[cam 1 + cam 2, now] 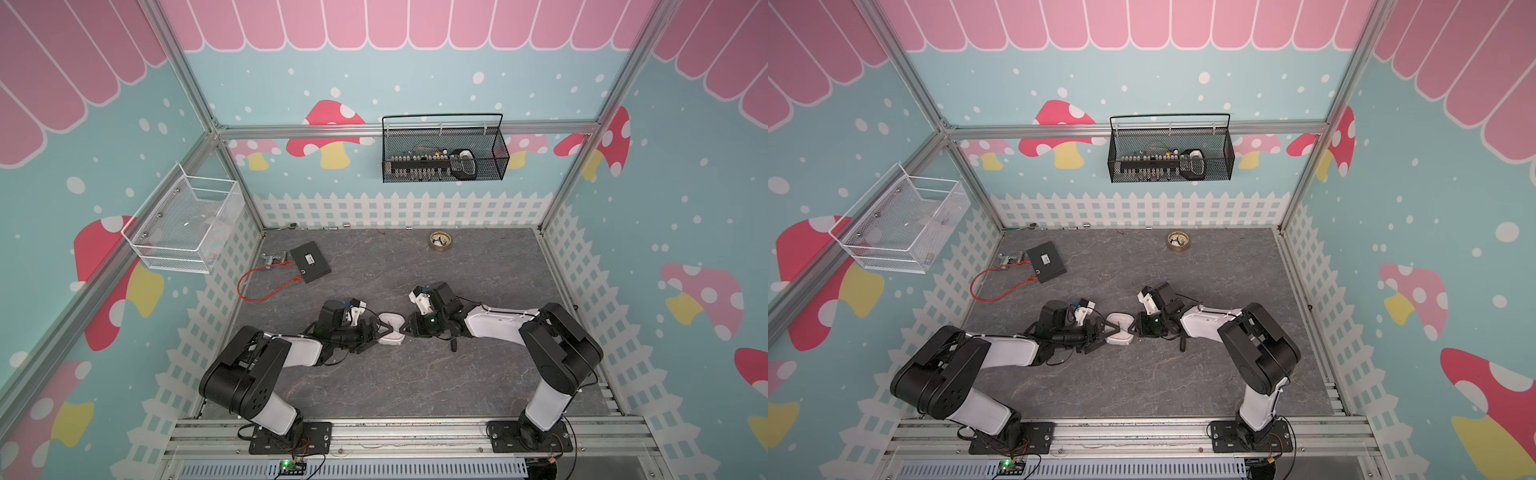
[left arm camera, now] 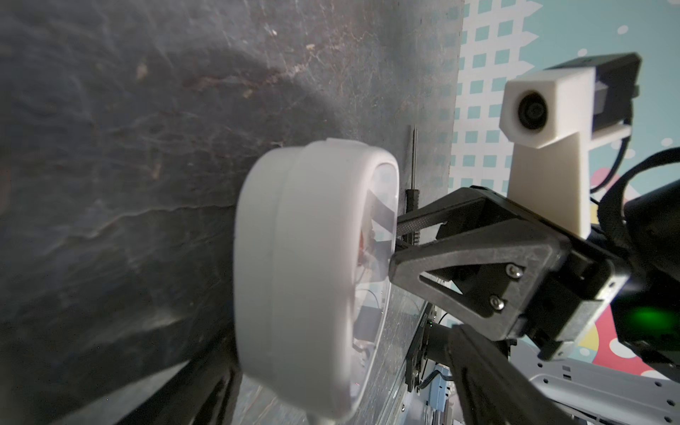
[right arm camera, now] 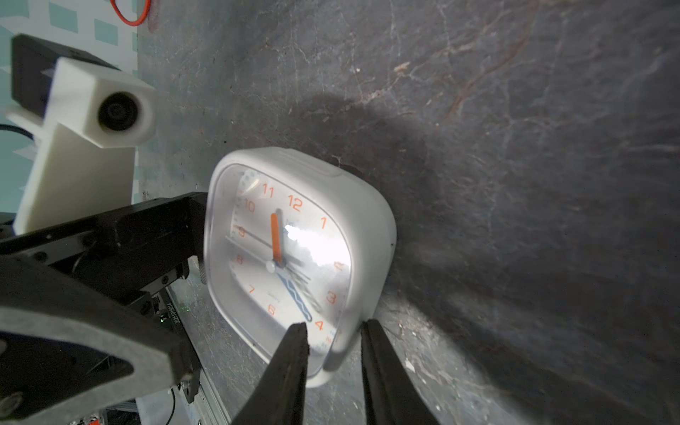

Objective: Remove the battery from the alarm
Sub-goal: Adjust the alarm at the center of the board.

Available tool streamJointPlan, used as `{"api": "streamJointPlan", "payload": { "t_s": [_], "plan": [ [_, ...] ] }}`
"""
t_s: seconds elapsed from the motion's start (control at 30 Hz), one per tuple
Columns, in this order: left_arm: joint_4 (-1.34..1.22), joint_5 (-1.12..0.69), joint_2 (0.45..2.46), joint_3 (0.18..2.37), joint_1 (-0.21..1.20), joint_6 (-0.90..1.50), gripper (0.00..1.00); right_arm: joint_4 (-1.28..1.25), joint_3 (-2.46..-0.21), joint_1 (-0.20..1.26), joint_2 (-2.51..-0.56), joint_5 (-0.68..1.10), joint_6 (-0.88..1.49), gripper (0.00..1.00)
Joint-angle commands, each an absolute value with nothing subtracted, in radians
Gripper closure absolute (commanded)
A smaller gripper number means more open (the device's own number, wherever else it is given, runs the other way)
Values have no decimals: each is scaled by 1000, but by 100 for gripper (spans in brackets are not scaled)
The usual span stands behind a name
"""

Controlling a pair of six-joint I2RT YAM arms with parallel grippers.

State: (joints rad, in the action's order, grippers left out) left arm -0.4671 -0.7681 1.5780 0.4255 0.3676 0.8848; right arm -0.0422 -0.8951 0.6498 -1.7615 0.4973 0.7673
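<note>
Right claw (image 3: 333, 326) at alarm (image 3: 294, 254) corner; white rounded case, orange numerals.

From above, most of the small white rounded-square alarm clock (image 1: 392, 322) shows, but I can't make out its dial. Its back faces no camera squarely. In the left wrist view it sits so close that it blurs. In the right wrist view, blur hides whether the jaws of the right gripper (image 3: 333, 329) actually press its corner. The slim black-handled screwdriver (image 2: 413, 176) is half hidden behind one of that gripper's fingers (image 2: 423, 220). The bits inside the black wire-mesh basket (image 1: 496, 160) are too small to name.
</note>
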Motion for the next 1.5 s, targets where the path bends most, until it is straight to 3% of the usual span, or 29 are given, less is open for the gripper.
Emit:
{"api": "streamJointPlan", "payload": {
  "t_s": [0.0,0.13,0.33,0.6,0.77,1.0,1.07,1.23,1.47],
  "plan": [
    [-515,-781,1617,410,373,914,10,-9,-885,654,-1817,468,761,76],
    [-508,-782,1621,419,373,909,15,-12,-886,652,-1834,472,755,76],
    [-435,-776,1571,426,373,871,41,-11,-891,647,-1833,477,756,76],
    [-344,-741,1467,423,341,828,44,-10,-894,644,-1829,490,756,76],
    [-344,-719,1481,438,341,830,67,-17,-887,646,-1816,506,760,76],
    [-256,-656,1499,496,347,792,82,1,-883,646,-1750,497,767,75],
    [-145,-599,1464,543,350,749,90,36,-885,644,-1694,460,767,71],
    [277,-292,1333,796,385,582,96,201,-942,639,-1480,300,744,58],
    [730,205,1428,1229,600,464,100,445,-1060,592,-1250,106,678,56]
  ]
}}
